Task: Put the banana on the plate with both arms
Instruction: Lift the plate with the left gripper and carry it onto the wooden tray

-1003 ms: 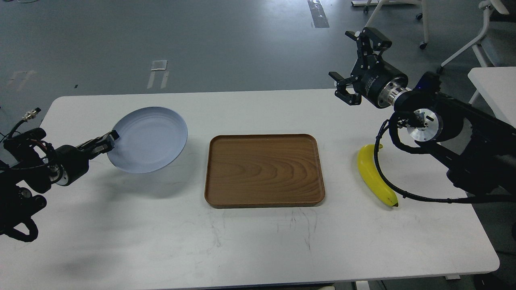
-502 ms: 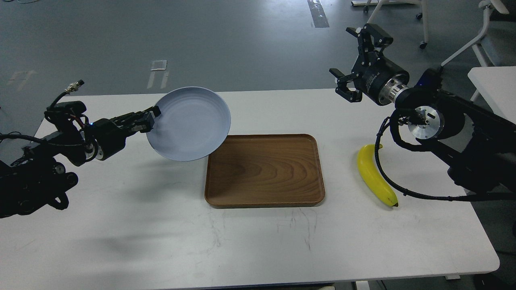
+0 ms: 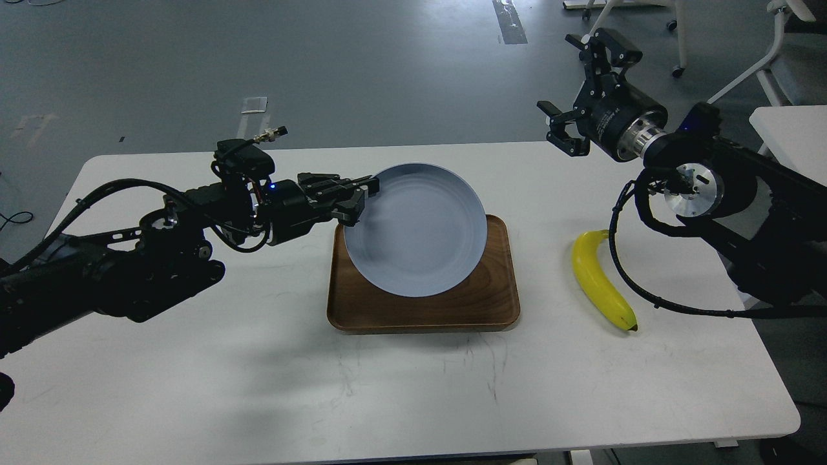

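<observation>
Counts: two arms, one plate, one tray, one banana, one table.
Left gripper (image 3: 360, 197): jaws clamped on the left rim of the plate (image 3: 417, 232).
Plate: over the brown tray (image 3: 491, 303), hiding much of it; resting or raised, I cannot tell.
Banana (image 3: 599, 281): lying on the white table (image 3: 258, 387), right of the tray, top end crossed by a black cable (image 3: 614, 258).
Right gripper (image 3: 585, 87): jaws apart, holding nothing, above the table's far edge.
Cut off: both arms at the view's edges.

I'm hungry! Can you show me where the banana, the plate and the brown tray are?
banana (image 3: 599, 279): head view, middle of its yellow body.
plate (image 3: 417, 236): head view, centre of its blue-grey face.
brown tray (image 3: 497, 307): head view, bare wood near its right front corner.
</observation>
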